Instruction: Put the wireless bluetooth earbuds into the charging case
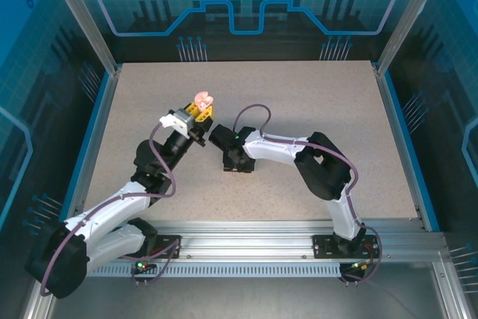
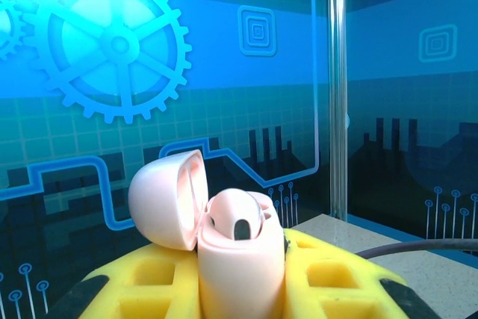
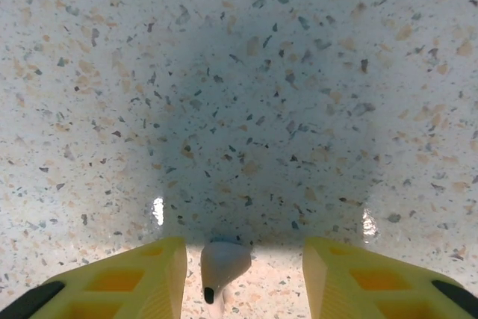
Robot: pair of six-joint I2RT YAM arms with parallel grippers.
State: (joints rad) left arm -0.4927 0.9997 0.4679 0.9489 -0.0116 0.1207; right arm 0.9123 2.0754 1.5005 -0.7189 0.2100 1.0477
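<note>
A pale, dark-tipped earbud [image 3: 224,263] lies on the speckled desk [image 3: 261,110] at bottom centre, between the parted fingers of the right claw [image 3: 240,255], touching neither. The left claw [image 1: 202,110] clamps the open pink charging case [image 1: 203,99], centre-left overhead.

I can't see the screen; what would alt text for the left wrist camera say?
A pink charging case stands gripped between yellow jaws, its lid flipped open to the left, what looks like a pale earbud seated inside. Behind is a blue wall printed with a large gear, and a metal upright post.
</note>
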